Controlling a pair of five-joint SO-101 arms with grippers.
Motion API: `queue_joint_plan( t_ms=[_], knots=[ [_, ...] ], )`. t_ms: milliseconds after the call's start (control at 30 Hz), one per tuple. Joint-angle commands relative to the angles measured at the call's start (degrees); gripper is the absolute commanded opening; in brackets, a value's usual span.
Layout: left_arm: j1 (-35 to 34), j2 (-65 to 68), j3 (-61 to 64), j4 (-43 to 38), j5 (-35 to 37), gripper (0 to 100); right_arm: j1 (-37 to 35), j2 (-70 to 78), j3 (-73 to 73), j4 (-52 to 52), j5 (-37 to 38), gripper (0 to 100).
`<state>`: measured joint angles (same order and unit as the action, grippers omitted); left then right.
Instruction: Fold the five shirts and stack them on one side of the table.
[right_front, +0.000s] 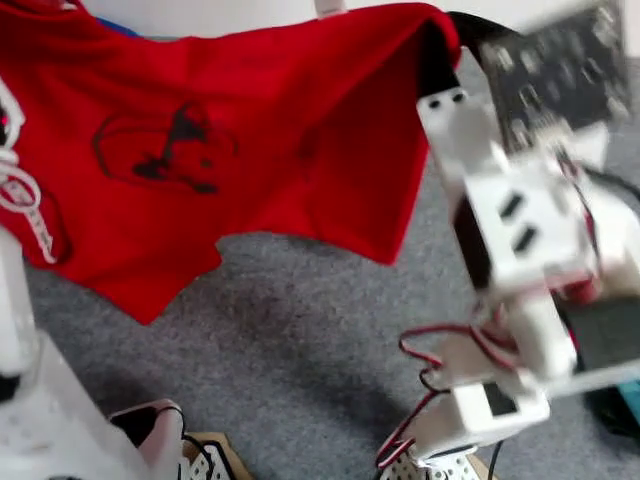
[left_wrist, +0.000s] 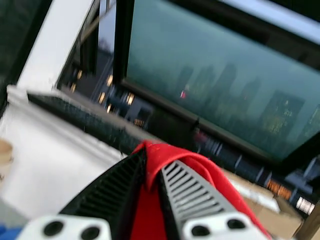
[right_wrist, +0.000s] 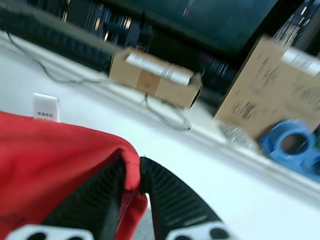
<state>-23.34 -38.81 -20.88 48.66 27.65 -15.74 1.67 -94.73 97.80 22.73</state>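
Left jaws and right jaws each pinch the upper edge of the red shirt (right_front: 280, 110), one at each end. We see it hang spread above the grey tabletop (right_front: 300, 350), which shows wide below its lower hem.

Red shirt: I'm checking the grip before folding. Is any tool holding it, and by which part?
Both: the left tool and right tool each pinch the red shirt by its raised edge.

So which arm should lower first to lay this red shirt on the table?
Left, probably. The left gripper and right gripper are both shut on the red shirt, but its cloth hangs lowest over the table on the left side; both corners are held high.
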Motion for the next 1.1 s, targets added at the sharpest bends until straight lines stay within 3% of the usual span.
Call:
queue_joint_plan(
  t_ms=[0,200,333,667,900,1067],
  knots=[
    [-1.01,-3.38,-1.8,-3.08,-0.09,1,0.84,-5.76,-6.73,1.71,2.02,0.6],
    [-0.66,-8.48,-1.8,-3.78,0.0,1,-0.84,-12.79,-3.74,3.03,2.29,0.6],
    [-0.66,-8.84,-1.19,-3.69,0.0,1,-0.84,-18.68,11.3,3.03,2.29,0.6],
    [-0.66,10.33,4.0,-3.96,-0.35,1,-0.75,-23.52,42.77,-3.82,2.29,0.6],
    [-0.66,28.88,3.56,-11.43,-0.35,1,0.48,-23.52,64.13,-20.09,2.2,0.6],
    [0.13,37.14,3.74,-18.11,-0.35,1,2.15,-23.43,84.53,-41.36,2.2,0.6]
  ],
)
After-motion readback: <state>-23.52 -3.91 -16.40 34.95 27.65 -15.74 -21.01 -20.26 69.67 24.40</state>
